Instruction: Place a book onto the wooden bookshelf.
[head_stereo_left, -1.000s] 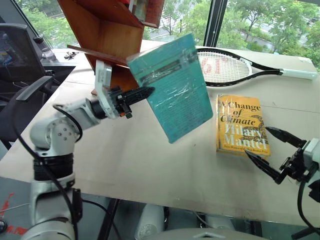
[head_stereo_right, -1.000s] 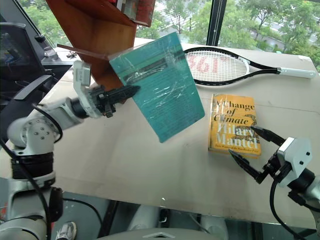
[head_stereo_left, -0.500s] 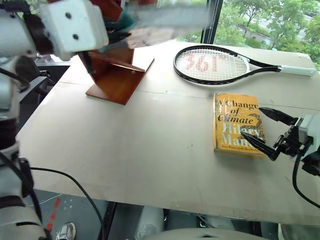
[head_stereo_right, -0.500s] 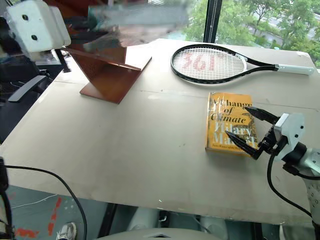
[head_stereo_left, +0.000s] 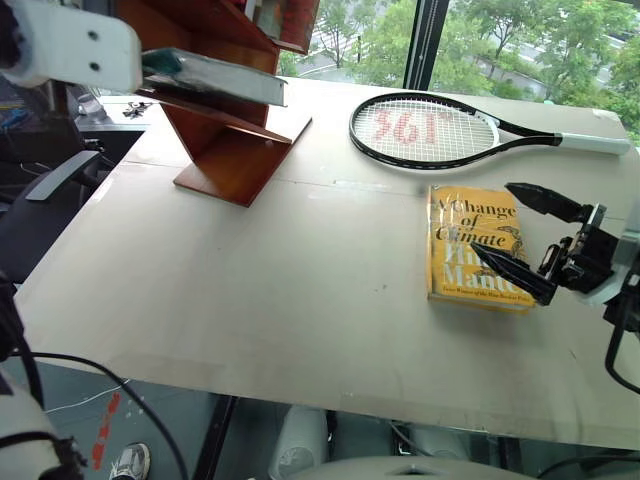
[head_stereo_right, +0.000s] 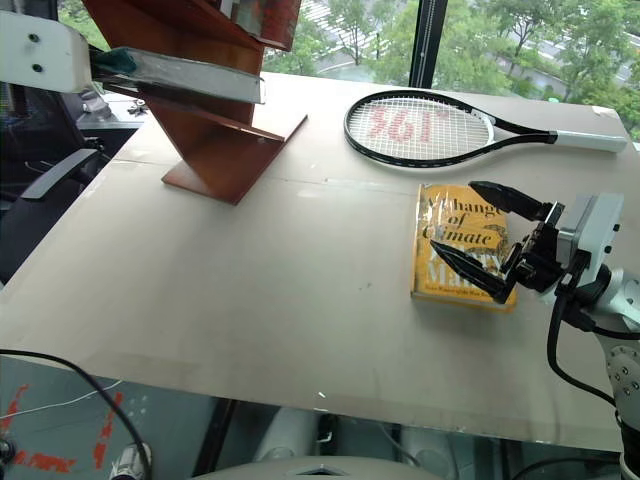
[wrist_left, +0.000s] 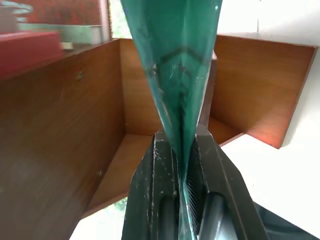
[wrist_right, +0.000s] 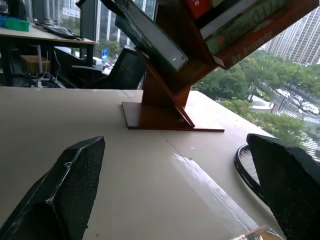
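Fig. — Shelving step, L arm carrying, R arm idling.

L gripper (wrist_left: 182, 165) is pinching the book (head_stereo_left: 215, 75) by one edge, jaws clamped tight on the teal cover; in the head views the book is lying nearly flat, edge-on, level w/ the lower slanted boards of the bookshelf (head_stereo_left: 235, 160), nose pointing toward the window side. Wrist view is showing the book heading into a wooden bay w/ board walls on both sides; whether it is touching wood yet cannot be told.

R gripper (head_stereo_left: 528, 235) is hanging w/ fingers spread wide, holding nothing, above the near corner of the yellow book (head_stereo_left: 478, 245). Tennis racket (head_stereo_left: 430, 130) is lying beyond it on the table (head_stereo_left: 300, 300), well apart from the shelf.

To do it well (judgement): keep the cover parallel to the slanted board, ease the free edge in first, let the book settle against the wood before letting go. Glossy wrap is prob. slippery, so release only once supported.
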